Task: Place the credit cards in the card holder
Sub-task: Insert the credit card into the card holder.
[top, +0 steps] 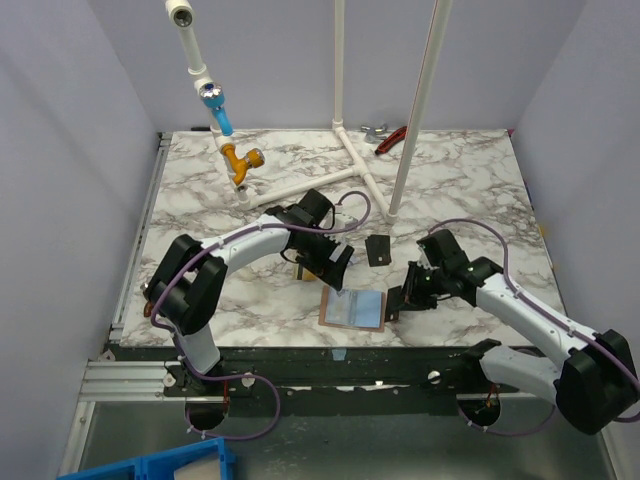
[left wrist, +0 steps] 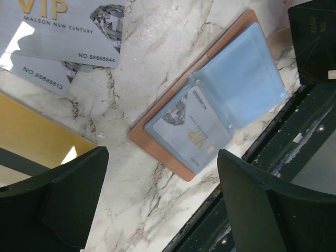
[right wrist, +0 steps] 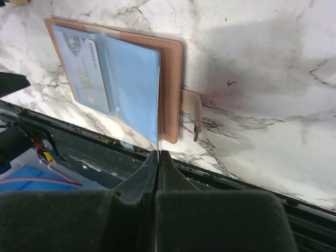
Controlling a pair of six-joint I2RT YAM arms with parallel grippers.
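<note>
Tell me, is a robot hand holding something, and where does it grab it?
The right gripper is shut on a black card, pinching it by the edge. The left gripper is open, holding nothing.

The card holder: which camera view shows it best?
Left wrist: the card holder lies open, whole, a card inside. Right wrist shows it, a black card in the right hand; top external, small.
</note>
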